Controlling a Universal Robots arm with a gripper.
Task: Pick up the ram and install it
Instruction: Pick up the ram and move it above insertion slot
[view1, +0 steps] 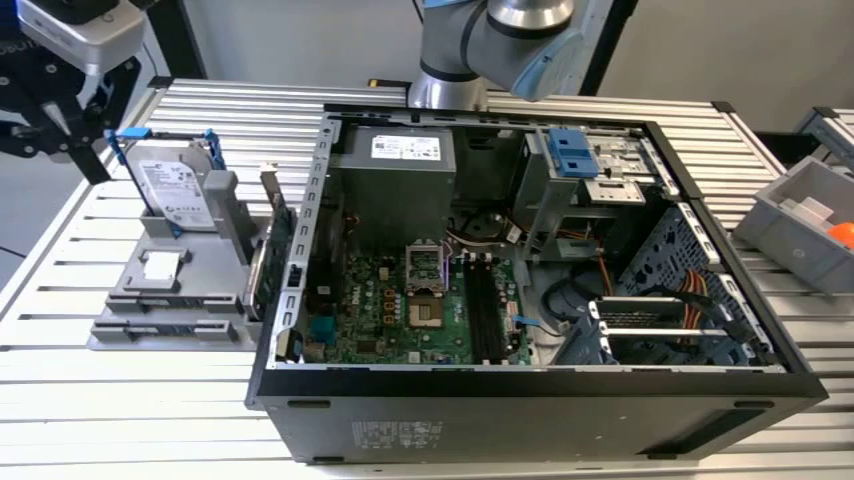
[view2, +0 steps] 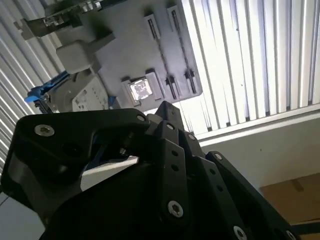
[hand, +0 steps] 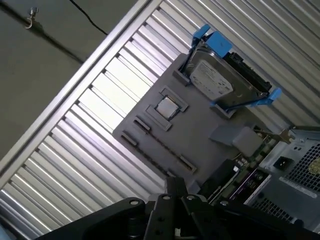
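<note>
1. Exterior view: the end effector (view1: 60, 140) hangs above the table (view1: 80, 400), up and off toward the exterior view's left of the gray holder (view1: 160, 340), touching nothing on it. The holder carries a hard drive (view1: 174, 185) in a blue frame. A green card (view1: 274, 260) stands on edge at the holder's far side, against the open computer case (view1: 534, 400). The memory slots (view1: 483, 310) lie well beyond the holder, inside the case.
2. Second wrist view: the black end effector (view2: 165, 107) points toward the holder (view2: 125, 45). A pale strip (view2: 107, 170) sits among its links. I cannot tell whether it is open, closed or gripping anything.
3. First wrist view: a thin dark line (hand: 164, 148) runs along the holder (hand: 200, 130) between two small end blocks, on the side away from the hard drive. I cannot tell whether that line is the ram on edge or a bare groove.
4. Risks, as I judge them: the ram is thin, so a pinch off its middle could let it tilt or slip. The end effector sits at a slant to the holder, so it could clip the end blocks. Any skew over the narrow slots could jam the stick or stress the board
</note>
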